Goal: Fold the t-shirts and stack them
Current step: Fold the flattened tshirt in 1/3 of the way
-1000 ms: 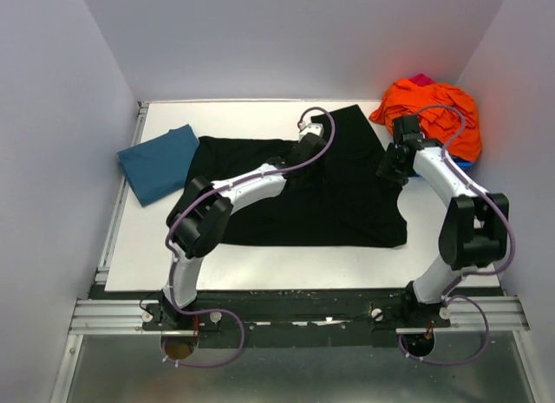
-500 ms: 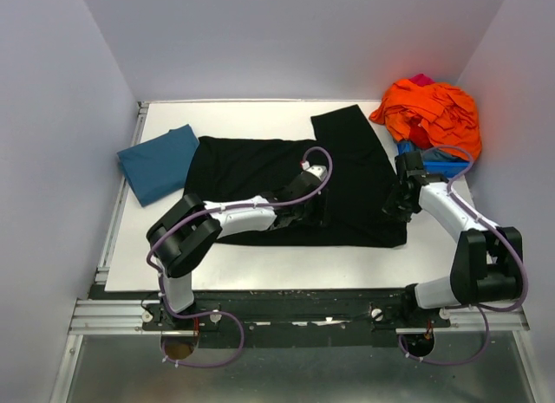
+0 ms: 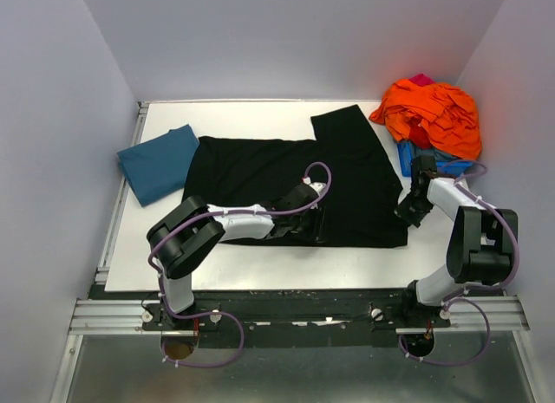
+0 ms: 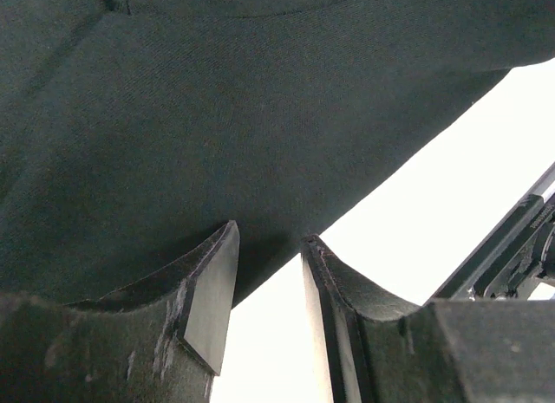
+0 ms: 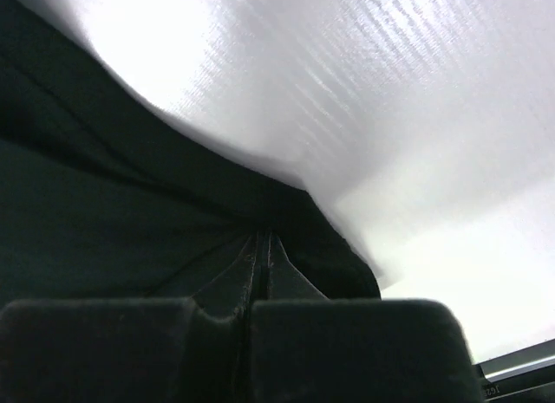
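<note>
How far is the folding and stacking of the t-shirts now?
Done: the teal t-shirt lies folded on the left. In hand: the black t-shirt lies spread out; the right gripper is shut on its corner, and the left gripper is open at its near hem. Left: fold it, then stack both.

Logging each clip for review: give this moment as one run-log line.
black t-shirt: spread out | left gripper: open at near hem | right gripper: shut on near-right corner | teal t-shirt: folded, left side
</note>
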Motion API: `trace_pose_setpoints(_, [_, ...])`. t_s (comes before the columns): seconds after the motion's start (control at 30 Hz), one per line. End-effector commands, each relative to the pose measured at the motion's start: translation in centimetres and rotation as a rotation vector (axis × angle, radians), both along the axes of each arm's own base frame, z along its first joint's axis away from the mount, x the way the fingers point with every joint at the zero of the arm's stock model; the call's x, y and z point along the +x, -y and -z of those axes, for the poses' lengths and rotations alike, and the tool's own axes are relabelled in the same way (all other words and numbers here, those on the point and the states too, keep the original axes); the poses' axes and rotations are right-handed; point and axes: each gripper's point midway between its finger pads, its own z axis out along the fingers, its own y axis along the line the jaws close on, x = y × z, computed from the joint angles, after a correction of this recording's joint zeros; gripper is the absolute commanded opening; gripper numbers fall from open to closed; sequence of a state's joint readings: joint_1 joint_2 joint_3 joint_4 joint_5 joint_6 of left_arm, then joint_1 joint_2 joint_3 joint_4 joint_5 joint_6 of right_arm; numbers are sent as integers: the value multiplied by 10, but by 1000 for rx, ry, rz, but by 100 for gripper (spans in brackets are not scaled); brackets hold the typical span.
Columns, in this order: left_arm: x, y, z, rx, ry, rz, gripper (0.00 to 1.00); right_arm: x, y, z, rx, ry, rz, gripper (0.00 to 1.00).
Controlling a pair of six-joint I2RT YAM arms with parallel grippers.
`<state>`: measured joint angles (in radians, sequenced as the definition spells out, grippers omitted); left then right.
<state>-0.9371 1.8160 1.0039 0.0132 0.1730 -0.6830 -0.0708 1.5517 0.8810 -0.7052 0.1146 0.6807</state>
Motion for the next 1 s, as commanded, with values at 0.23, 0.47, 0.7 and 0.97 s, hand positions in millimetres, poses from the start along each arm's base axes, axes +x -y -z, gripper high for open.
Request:
trace_pose_setpoints(0.23, [-24,-17,8,1,-38,52,51,3,9,-42,-93,127,-75,1])
trace_pose_setpoints(0.47, [-22,-10,-1,-25,3,98,51,-45,-34,-36,113,87,-141,1])
trace_pose_setpoints(0.7, [-21,-5,-7,-42,16,107,51,-52,-16,-21,20,1,-44,1])
trace_pose_setpoints(0.97, [-28,-15,-1,-3,11,132,52,-61,18,2,-171,-181,107,1])
